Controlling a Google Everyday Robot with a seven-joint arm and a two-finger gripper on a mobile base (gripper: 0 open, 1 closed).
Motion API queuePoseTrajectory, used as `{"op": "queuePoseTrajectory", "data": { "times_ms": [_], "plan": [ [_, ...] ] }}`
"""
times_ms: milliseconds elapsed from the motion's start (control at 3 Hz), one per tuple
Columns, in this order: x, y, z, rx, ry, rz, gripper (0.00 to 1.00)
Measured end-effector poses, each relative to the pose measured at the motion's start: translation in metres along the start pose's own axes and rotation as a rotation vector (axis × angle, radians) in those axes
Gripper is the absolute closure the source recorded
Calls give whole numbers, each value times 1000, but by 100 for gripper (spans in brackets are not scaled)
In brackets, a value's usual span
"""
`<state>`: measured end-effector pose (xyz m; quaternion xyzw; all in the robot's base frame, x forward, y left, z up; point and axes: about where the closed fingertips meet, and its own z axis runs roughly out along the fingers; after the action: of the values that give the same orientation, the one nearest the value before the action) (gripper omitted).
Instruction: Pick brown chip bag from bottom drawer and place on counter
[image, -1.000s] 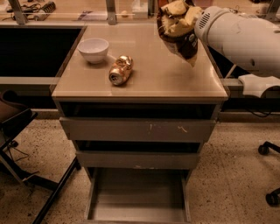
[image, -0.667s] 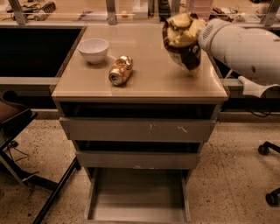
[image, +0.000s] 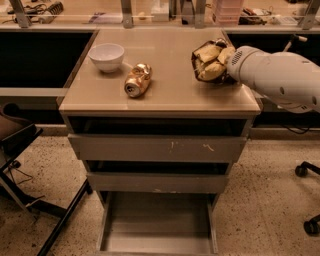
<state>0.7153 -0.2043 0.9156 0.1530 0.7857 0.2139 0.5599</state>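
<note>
Camera view only, so I read everything from it: the hand (image: 214, 66) sits over the right rear part of the counter (image: 170, 97), at the end of the white arm (image: 280, 75) that reaches in from the right edge. It is clenched on the brown chip bag (image: 207, 54), whose crumpled tan and dark folds bunch up around the hand's tip and hide most of it. The bag's lower edge is down at the counter surface, but I cannot tell whether it rests there or hangs just above. A crushed gold can (image: 137, 80) lies on its side near the middle of the counter, well apart from the bag, and a white bowl (image: 106, 55) stands upright just behind and left of the can. Below the counter, the two upper drawers (image: 157, 148) stand slightly open, both out by about the same amount. The bottom drawer (image: 106, 225) is pulled out furthest, and I see its bare grey floor. A dark chair (image: 15, 135) stands at the left.
</note>
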Motion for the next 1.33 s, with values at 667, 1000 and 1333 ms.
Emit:
{"op": "queuePoseTrajectory", "data": {
  "times_ms": [667, 1000, 1333],
  "plan": [
    [0, 0, 0, 0, 0, 0, 58],
    [0, 0, 0, 0, 0, 0, 34],
    [0, 0, 0, 0, 0, 0, 11]
  ]
}}
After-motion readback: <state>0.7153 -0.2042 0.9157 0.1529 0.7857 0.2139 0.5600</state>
